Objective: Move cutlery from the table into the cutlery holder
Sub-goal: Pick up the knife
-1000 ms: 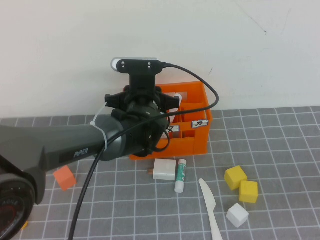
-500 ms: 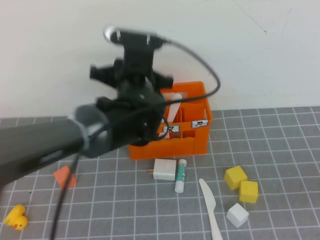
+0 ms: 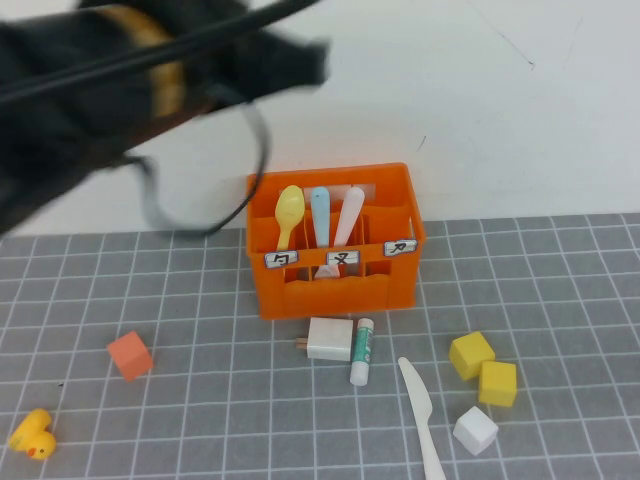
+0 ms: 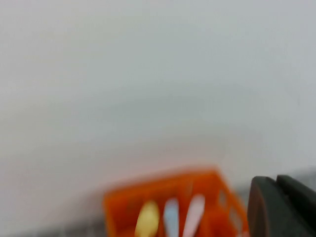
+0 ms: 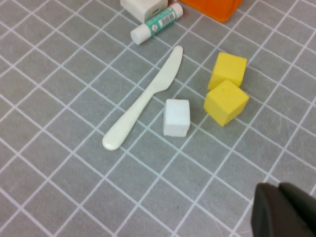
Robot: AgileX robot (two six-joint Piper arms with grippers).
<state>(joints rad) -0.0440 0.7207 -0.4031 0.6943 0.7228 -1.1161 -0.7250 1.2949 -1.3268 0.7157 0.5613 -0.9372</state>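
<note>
The pale yellow spoon [image 3: 288, 215] stands upright in the left compartment of the orange cutlery holder [image 3: 340, 290], and shows in the left wrist view [image 4: 148, 219] too. The white knife [image 3: 422, 420] lies flat on the grey gridded table [image 3: 200, 400], in front of the holder and to its right. My left arm [image 3: 110, 80] is a dark blur raised at the upper left, clear of the holder. My left gripper [image 4: 281, 207] looks shut and empty. My right gripper [image 5: 284, 212] looks shut and empty, above the table near the knife [image 5: 145, 101].
A light blue utensil [image 3: 320, 215] and a pale pink one [image 3: 350, 215] stand in the holder. A white block [image 3: 329, 339] and a white-and-green tube [image 3: 361, 350] lie before it. Two yellow cubes [image 3: 471, 354] and a white cube [image 3: 474, 430] sit beside the knife. An orange cube [image 3: 130, 355] and a yellow duck [image 3: 32, 435] lie at the left.
My left arm has risen fast from over the holder to the upper left. The holder is uncovered, and the yellow spoon stands in it.
</note>
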